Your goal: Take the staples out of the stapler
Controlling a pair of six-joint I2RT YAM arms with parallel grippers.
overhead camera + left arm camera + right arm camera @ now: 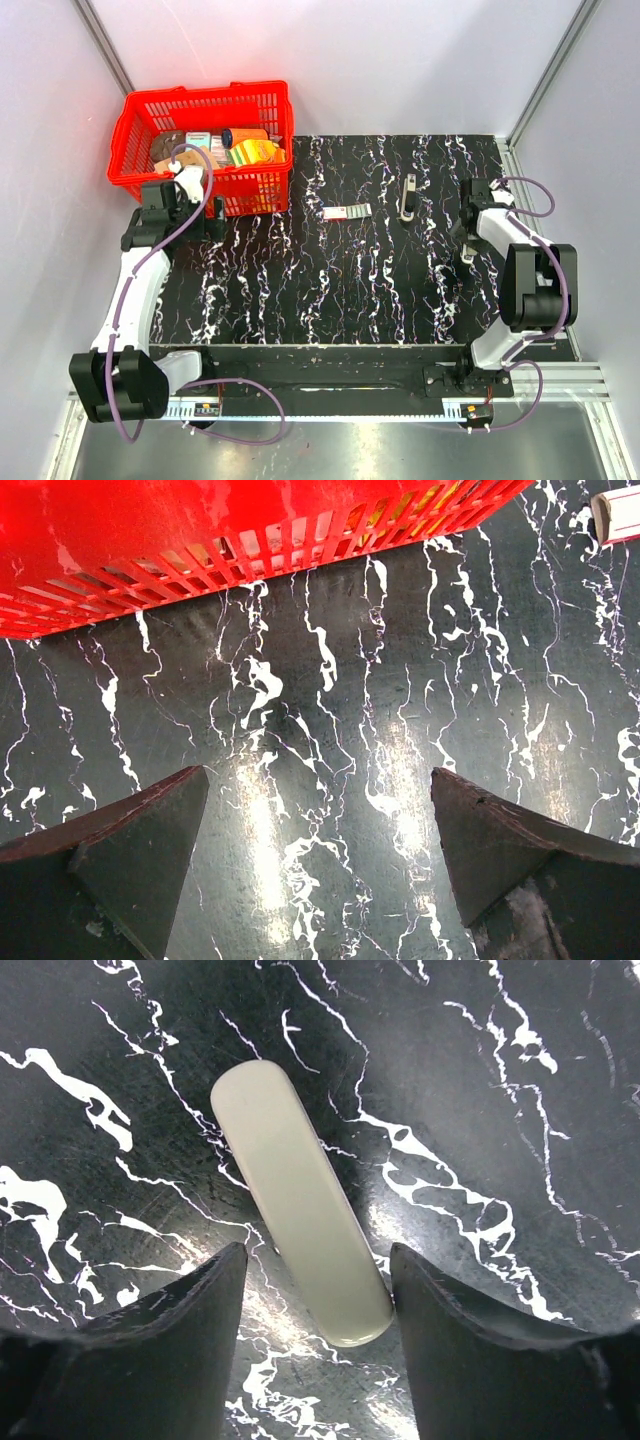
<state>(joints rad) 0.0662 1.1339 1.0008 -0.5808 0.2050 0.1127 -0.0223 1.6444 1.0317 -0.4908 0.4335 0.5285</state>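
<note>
Stapler flat on table (520, 1080), near end between right gripper (318, 1252) jaws. Jaws parted, not clamped: one finger at stapler's edge, gap on other side. Black-and-beige object well left of those jaws and slightly beyond, nothing holding it. Unloading looks still to be done. Left gripper (318, 772) jaws wide apart, only bare table between. Red basket (120, 540) just ahead of them, holding assorted small packs (250, 150). Red-and-white packet (347, 212) between two jaw pairs.
</note>
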